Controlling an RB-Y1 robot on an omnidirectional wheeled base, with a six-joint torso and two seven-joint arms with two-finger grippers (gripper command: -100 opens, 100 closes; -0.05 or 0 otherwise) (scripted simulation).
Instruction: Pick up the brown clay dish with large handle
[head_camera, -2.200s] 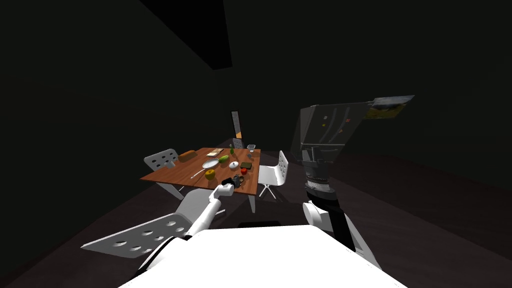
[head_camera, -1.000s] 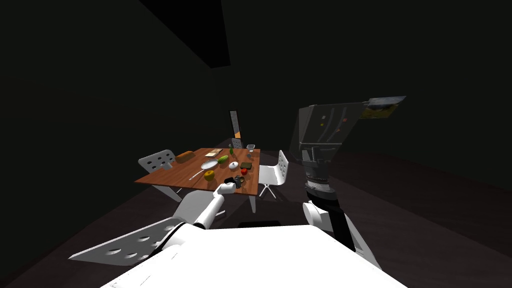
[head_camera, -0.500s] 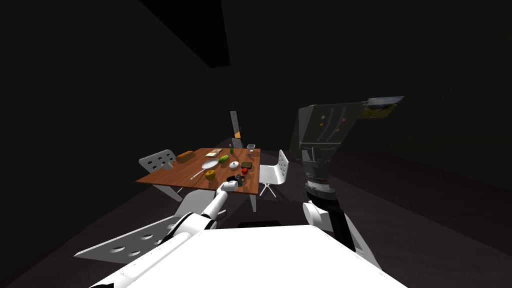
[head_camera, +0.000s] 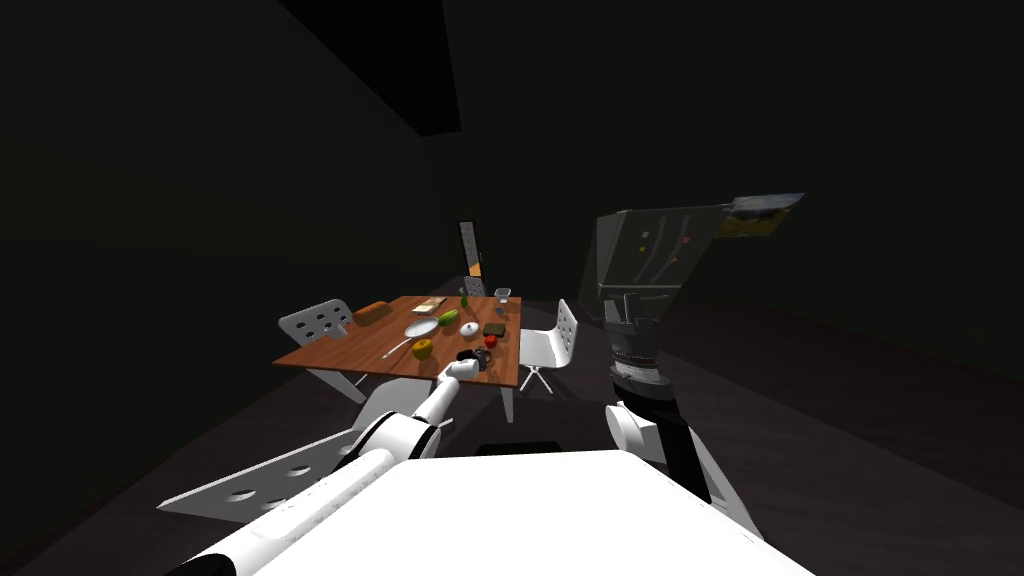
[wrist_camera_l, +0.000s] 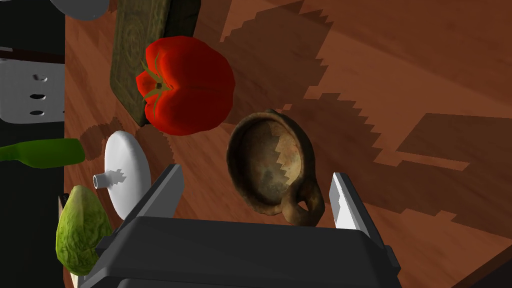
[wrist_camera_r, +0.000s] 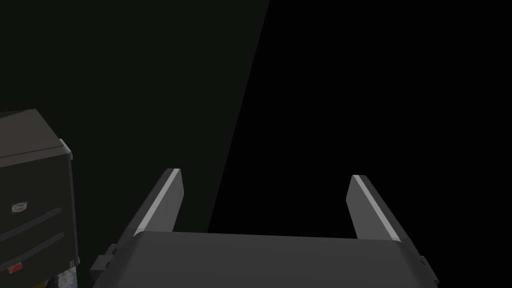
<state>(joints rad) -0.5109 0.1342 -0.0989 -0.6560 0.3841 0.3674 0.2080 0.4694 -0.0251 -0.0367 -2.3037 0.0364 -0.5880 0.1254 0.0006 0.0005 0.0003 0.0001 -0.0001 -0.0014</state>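
Observation:
The brown clay dish (wrist_camera_l: 270, 160) lies on the wooden table (wrist_camera_l: 425, 65), its loop handle (wrist_camera_l: 302, 207) toward my hand. My left gripper (wrist_camera_l: 257, 195) hovers over it, open. The dish's handle end sits between the two fingers (wrist_camera_l: 167, 192), touching neither. In the head view the left gripper (head_camera: 470, 362) is over the table's near right corner, by the dish (head_camera: 483, 360). My right gripper (wrist_camera_r: 262, 200) is open and holds nothing; it is raised at my right side (head_camera: 622, 305).
Close to the dish lie a red tomato (wrist_camera_l: 187, 85), a dark flat slab (wrist_camera_l: 137, 55), a white lid with a knob (wrist_camera_l: 127, 172), a green bottle (wrist_camera_l: 45, 152) and a green leafy vegetable (wrist_camera_l: 82, 235). White chairs (head_camera: 548, 345) stand around the table. A grey fridge (head_camera: 655, 250) stands right.
My left arm has stretched further out, carrying the hand a little farther over the table's near corner toward the dish. The right arm has stayed put.

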